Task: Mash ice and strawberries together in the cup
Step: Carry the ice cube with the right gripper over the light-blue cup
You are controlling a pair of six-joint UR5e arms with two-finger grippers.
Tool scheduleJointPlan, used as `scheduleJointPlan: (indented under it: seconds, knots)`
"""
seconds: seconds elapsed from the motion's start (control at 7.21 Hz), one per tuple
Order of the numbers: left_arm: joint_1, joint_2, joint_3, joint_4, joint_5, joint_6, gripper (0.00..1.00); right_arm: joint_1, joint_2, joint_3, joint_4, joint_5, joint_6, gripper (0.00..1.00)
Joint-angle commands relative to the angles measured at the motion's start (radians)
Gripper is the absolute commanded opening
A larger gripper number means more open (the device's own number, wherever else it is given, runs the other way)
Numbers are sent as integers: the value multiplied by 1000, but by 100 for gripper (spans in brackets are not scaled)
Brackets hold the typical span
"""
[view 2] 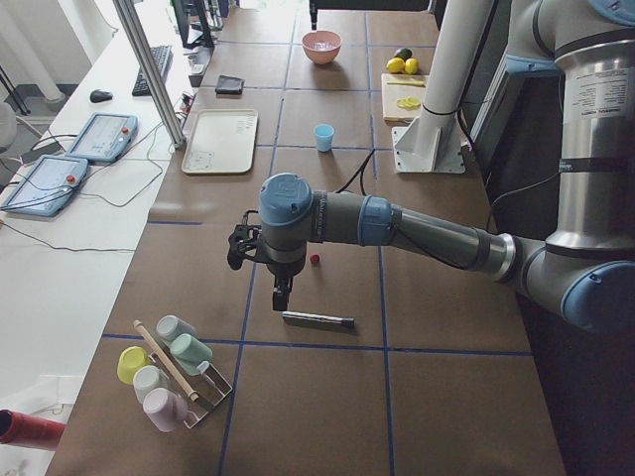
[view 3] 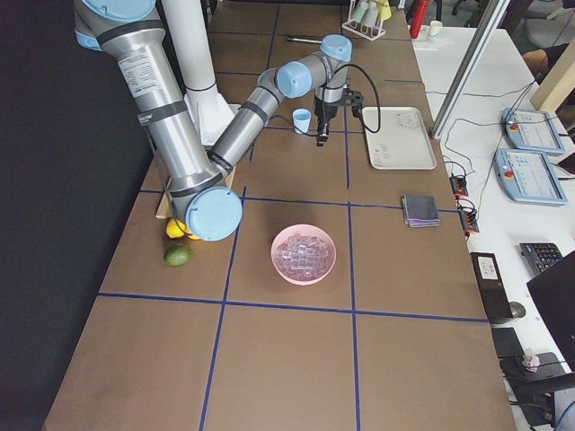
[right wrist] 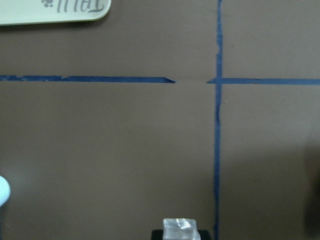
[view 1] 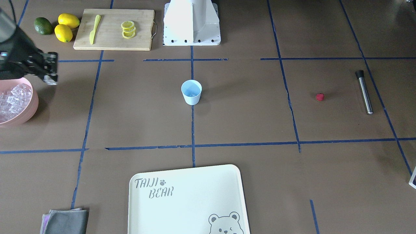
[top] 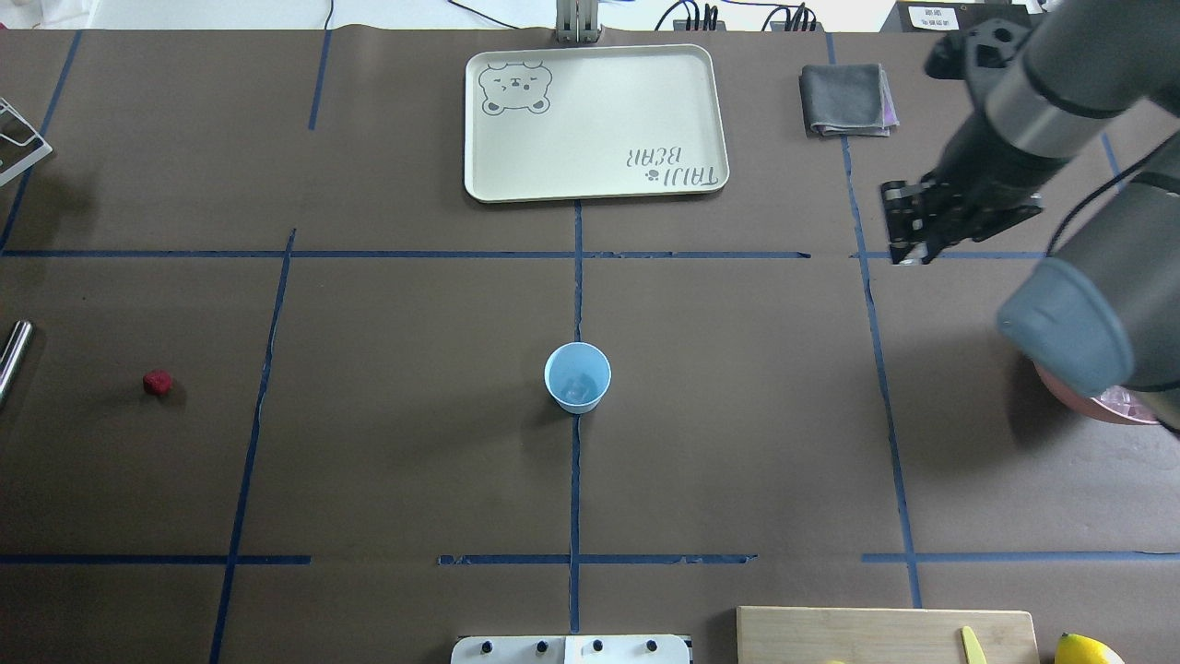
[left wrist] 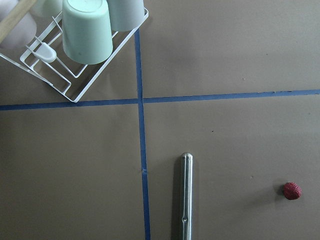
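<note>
The light blue cup stands upright at the table's middle, also in the overhead view; something pale lies in its bottom. The red strawberry lies on the table on my left side, and shows in the left wrist view. The ice heap fills the pink bowl. My right gripper hovers between bowl and cup, shut on one ice cube. My left gripper hangs over the steel muddler near the strawberry; it is open.
A cream tray lies at the far side, a grey cloth to its right. A cutting board holds lemon slices and a yellow knife, with lemons and a lime beside it. A cup rack stands at the left end.
</note>
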Motion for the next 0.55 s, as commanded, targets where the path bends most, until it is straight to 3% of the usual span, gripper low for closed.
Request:
scheduleJointPlan:
  seconds: [0.0,0.14,0.42]
  knots:
    - [0,-1,1,5,0,0,100,-208,229,-160,74,-110,303,0]
    - [0,-1,2,5,0,0,100,-288,282,-254,173,-182,410,0]
    - [0,-1,5,5,0,0,100,-379,368,-397,214,-235,470,0]
